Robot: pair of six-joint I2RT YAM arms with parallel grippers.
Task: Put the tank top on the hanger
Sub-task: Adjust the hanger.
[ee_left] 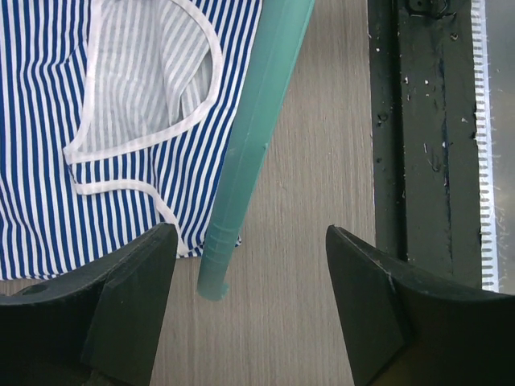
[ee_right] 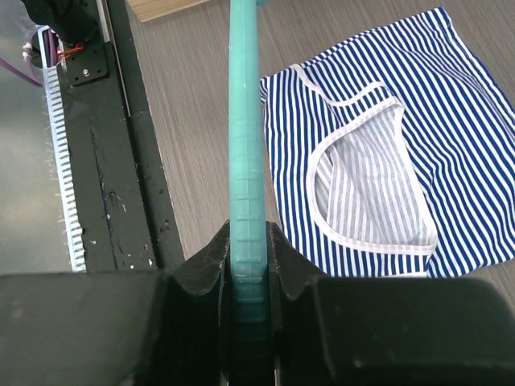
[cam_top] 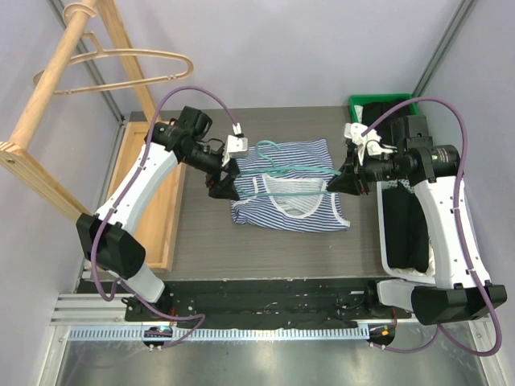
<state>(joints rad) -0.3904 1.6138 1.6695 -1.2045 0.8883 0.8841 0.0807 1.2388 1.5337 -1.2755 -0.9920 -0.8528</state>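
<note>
At the middle of the surface [cam_top: 201, 241] the tank top [cam_top: 261, 207] lies flat, neck toward 12 o'clock, its navy-and-white stripes and white trim clean. The hanger [cam_top: 302, 170] is held across it, outside the fabric.

Right pincer [cam_top: 336, 183], at 3 o'clock, is clenched on one hanger end. Left pincer [cam_top: 227, 185], at 9 o'clock, stands released, jaws straddling the other end.

Judgement: early stage. Threading the hanger into the top is not yet done.

- grey wood-grain table [cam_top: 209, 249];
- striped tank top [cam_top: 294, 197] lying flat near its middle;
- shallow wooden tray [cam_top: 158, 241] along the left edge;
- white bin [cam_top: 385, 241] at the right edge;
- green crate [cam_top: 355, 102] behind it
</note>
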